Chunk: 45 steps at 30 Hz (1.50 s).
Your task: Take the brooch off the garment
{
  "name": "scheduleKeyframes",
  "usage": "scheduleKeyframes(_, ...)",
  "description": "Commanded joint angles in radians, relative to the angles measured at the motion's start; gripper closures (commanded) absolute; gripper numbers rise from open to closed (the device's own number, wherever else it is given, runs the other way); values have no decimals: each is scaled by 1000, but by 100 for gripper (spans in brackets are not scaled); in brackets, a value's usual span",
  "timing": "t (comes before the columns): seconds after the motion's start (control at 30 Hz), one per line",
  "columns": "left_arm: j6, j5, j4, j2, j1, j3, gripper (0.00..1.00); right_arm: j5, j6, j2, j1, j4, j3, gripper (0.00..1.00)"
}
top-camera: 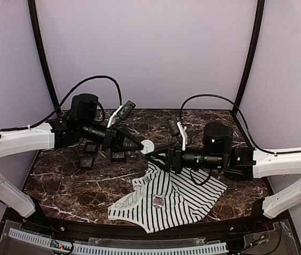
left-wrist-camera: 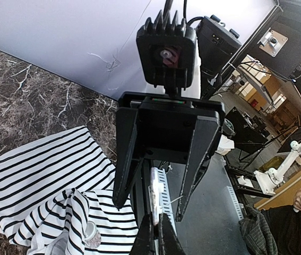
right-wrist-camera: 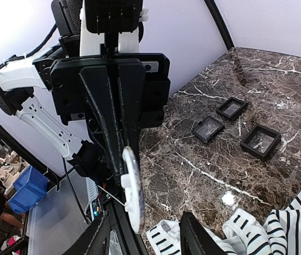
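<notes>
The brooch [left-wrist-camera: 156, 197], a white disc with a thin pin, is seen edge-on above the table, clear of the garment [top-camera: 166, 194]. My left gripper [left-wrist-camera: 156, 235] is shut on its edge. In the top view the brooch [top-camera: 147, 146] hangs at the table's middle. My right gripper [right-wrist-camera: 142, 231] faces the left one, open, with the disc [right-wrist-camera: 134, 191] standing between its fingers [right-wrist-camera: 192, 236], nearer the left one. The garment, white with black stripes, lies crumpled below. A small round greyish piece [left-wrist-camera: 91, 234] rests on it.
Three small black boxes [right-wrist-camera: 231, 109], [right-wrist-camera: 207, 129], [right-wrist-camera: 260, 142] lie on the dark marble table [top-camera: 70, 180], under the left arm in the top view. Both arms meet over the table's middle. Black frame posts stand at the back corners.
</notes>
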Motion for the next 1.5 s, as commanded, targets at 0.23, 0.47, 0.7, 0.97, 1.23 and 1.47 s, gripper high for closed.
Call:
scheduleKeyframes(0.23,0,23,12,-17,-4,-14,99,47,22,15,10,92,24,63)
scheduleKeyframes(0.47,2,26,11,-17,-4,-15,99,79,41,20,10,105,20,70)
scheduleKeyframes(0.7,3,27,11,-17,-4,-15,99,127,56,21,9,76,25,76)
scheduleKeyframes(0.97,5,32,11,-16,-4,-15,99,174,75,37,10,32,47,82)
scheduleKeyframes(1.23,6,25,8,-17,-5,-15,99,242,103,33,9,6,37,85)
scheduleKeyframes(1.47,6,21,9,-19,-4,-15,99,262,118,27,4,-8,29,85)
